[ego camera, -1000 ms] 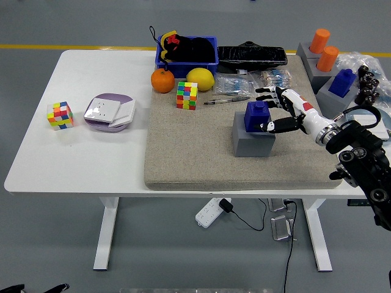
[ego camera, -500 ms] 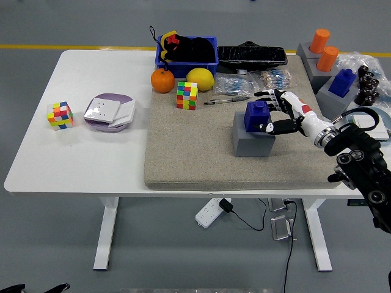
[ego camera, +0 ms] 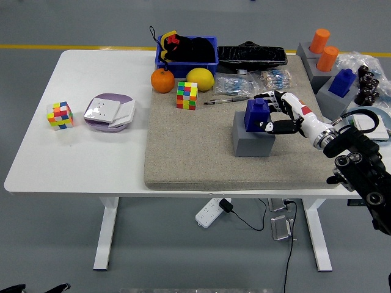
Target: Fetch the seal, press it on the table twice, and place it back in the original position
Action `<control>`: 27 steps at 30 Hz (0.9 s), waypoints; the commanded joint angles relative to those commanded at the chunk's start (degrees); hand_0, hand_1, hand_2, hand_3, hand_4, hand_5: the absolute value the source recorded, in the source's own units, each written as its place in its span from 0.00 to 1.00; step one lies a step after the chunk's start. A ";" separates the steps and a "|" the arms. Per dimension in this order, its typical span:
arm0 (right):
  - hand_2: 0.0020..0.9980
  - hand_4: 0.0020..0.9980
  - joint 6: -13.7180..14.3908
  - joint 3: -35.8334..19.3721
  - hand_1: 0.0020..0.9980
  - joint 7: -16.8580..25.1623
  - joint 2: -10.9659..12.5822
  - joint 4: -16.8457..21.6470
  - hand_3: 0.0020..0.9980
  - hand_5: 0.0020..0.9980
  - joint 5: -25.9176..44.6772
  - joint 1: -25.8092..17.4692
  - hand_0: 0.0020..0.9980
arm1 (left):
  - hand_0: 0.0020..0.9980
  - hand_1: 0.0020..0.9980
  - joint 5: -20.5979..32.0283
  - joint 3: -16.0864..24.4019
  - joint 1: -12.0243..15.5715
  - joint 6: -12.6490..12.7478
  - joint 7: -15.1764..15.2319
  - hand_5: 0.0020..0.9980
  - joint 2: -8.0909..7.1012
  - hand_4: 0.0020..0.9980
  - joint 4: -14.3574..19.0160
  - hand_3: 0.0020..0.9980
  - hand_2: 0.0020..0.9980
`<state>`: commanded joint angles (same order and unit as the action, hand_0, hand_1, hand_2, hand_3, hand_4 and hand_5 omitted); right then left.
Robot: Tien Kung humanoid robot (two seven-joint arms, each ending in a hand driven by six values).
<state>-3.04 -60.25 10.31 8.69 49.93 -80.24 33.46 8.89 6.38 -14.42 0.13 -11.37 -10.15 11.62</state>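
The right robot hand [ego camera: 272, 113] has edged closer, fingers now closing around the blue seal [ego camera: 257, 115], grasp nearly set.

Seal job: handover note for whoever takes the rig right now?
Right hand: fingers around the blue seal, apparently touching; a firm grip is not certain.
Left hand: only fingertips in view, at the bottom left edge.
Blue seal: sits on its grey block on the beige mat, not lifted.
Done: reach to the seal.
Left: secure the grip, lift, press twice on the table, return the seal to the grey block.
Nearby: a pen and a colour cube lie on the mat behind and to the left.
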 joint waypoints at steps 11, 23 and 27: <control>0.48 0.72 0.79 0.53 0.48 0.62 -0.07 0.71 0.50 0.00 0.29 -0.43 0.63 | 0.81 0.79 0.05 0.03 0.10 -0.06 -0.04 0.42 0.02 0.68 -0.01 0.80 0.76; 0.45 0.72 1.59 -0.67 0.46 1.24 0.26 2.94 0.47 0.00 0.37 -1.00 0.62 | 0.81 0.79 -0.01 0.01 0.01 -0.02 -0.06 0.42 -0.10 0.68 0.07 0.80 0.76; 0.45 0.71 1.87 -1.17 0.46 1.46 0.49 3.53 0.47 0.00 0.46 -0.93 0.62 | 0.81 0.79 -0.02 -0.01 -0.05 0.01 -0.04 0.42 -0.17 0.68 0.08 0.80 0.76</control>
<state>-1.17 -61.42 11.77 9.18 53.46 -79.78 32.53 8.88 6.37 -14.47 0.15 -11.41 -10.32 11.71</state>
